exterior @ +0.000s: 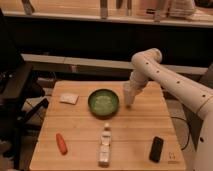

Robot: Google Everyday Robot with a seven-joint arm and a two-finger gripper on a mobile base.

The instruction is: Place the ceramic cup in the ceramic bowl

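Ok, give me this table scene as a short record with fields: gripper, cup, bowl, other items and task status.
gripper: gripper low over the wooden table, just right of the bowl
cup: ceramic cup, white, at the gripper's tip, beside the bowl's right rim, not inside it
bowl: ceramic bowl, green, mid-table, upright, no cup in it
other items: white packet left of the bowl; orange item front left; bottle lying front centre; dark block front right
task status: cup not yet in the bowl

Matt wooden table [135, 131], glossy ceramic bowl [103, 103], smooth white gripper [129, 96] beside bowl
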